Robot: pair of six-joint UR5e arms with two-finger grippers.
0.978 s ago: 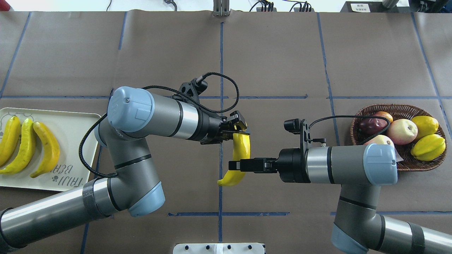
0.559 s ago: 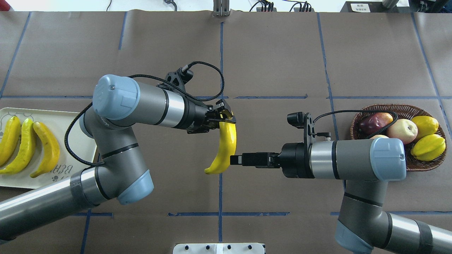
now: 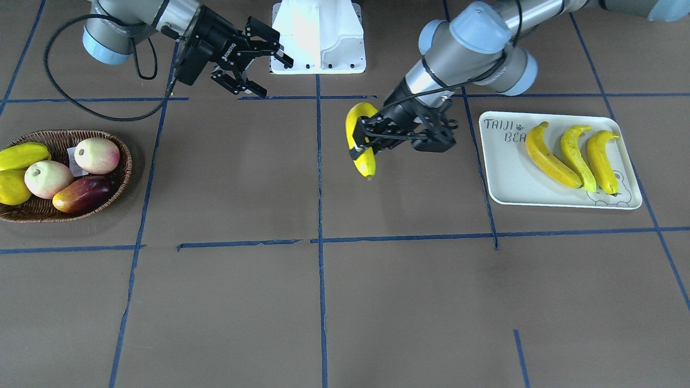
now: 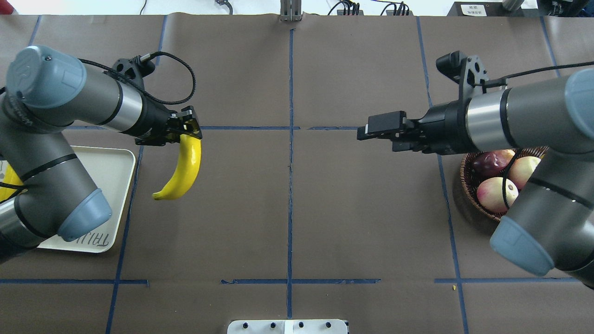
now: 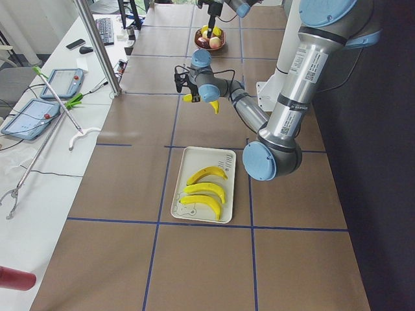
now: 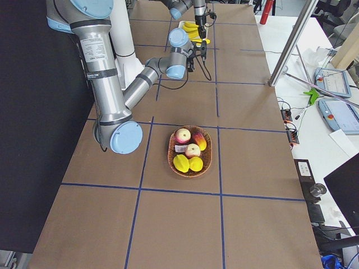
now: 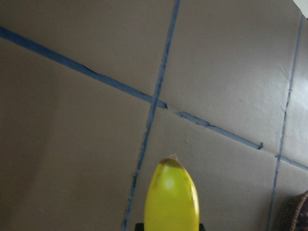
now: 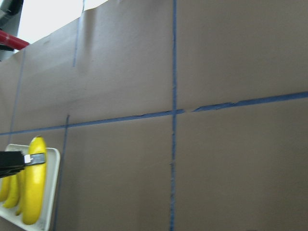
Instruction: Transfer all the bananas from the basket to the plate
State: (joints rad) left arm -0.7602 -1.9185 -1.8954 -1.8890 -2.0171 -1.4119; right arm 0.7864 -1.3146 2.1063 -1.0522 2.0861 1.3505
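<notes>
The left pincer pinches one end of a banana, which hangs curved below it, clear of the counter and close to the plate but not over it. The left wrist view shows only the banana's free end, with the taped counter beneath it.

The overhead view hides most of the plate under the left arm. The front-facing view shows it whole, with three bananas lying side by side on it.

The right pincer shows edge-on from overhead. The front-facing view shows its jaws spread with nothing between them, up off the counter and well apart from the banana.

The basket sits at the counter's far end from the plate. It holds two apples, a dark red fruit and yellow-green fruits. From overhead the right arm covers half of it.
</notes>
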